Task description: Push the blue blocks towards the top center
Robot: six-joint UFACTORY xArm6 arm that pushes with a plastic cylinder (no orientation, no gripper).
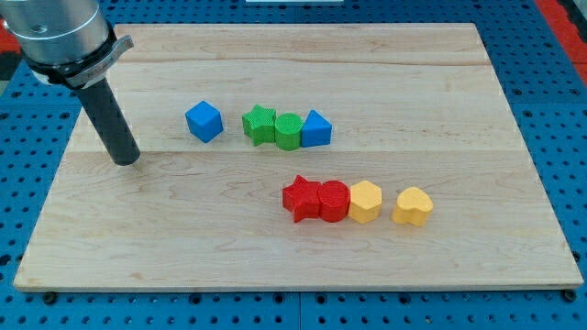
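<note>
While my tip [127, 159] rested on the board [440, 266] at the view's left, holding nothing, the blue cube [204, 121] lay to its right and slightly higher; the blue wedge [315, 129] sat farther right, touching the green cylinder [288, 131].

Bright, even light falls from above, and the wooden board [303, 257] shows no glare. Blocks cast only short, soft shadows beside them. The picture is sharp from corner to corner, with straight board edges.
</note>
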